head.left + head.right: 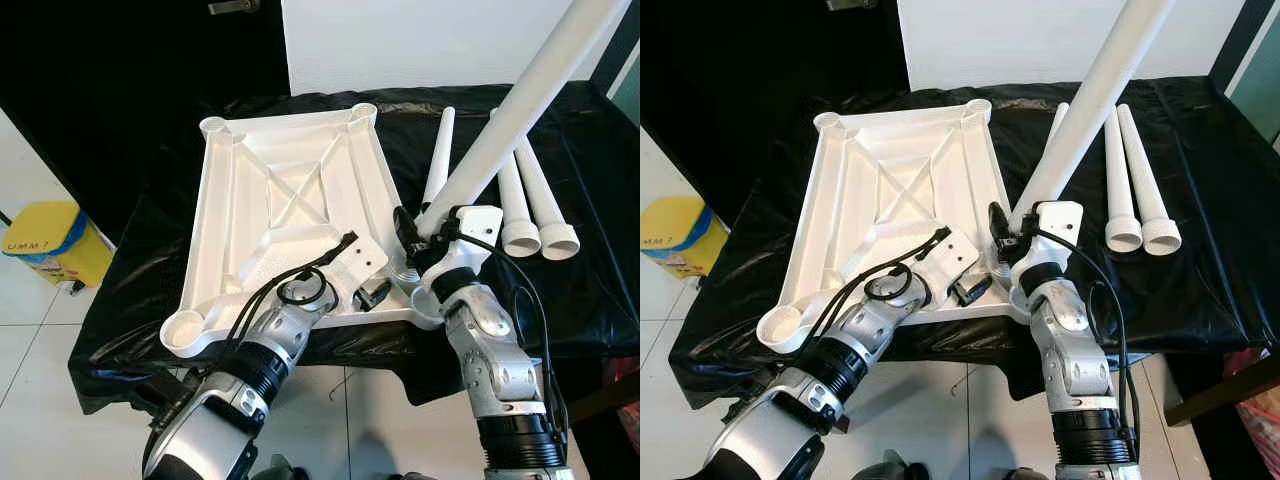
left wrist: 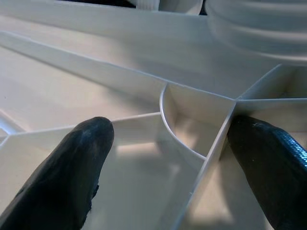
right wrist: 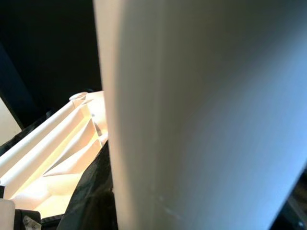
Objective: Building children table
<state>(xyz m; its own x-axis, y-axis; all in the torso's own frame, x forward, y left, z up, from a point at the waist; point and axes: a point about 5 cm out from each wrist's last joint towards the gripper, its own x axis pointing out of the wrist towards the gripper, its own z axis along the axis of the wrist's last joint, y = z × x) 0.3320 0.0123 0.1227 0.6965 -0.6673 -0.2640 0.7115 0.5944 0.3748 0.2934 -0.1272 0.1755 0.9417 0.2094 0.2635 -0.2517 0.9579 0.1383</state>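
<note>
We found open ribbed bays across the upturned tabletop (image 1: 290, 190); the raised leg (image 1: 520, 110) and our grippers crowded its near-right corner.

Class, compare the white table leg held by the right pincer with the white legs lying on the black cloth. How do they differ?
The held white plastic leg stands tilted, its lower end at the tabletop's near corner socket; the three loose white legs lie flat on the black cloth. The held one is gripped by the right pincer; the loose ones lie untouched. All are white tapered tubes.

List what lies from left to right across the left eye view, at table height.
Yellow plastic bin → white ribbed plastic tabletop lying upside down → white plastic leg lying on the black cloth → long white plastic table leg held up by the right tool → two white plastic legs lying side by side on the black cloth.
</note>
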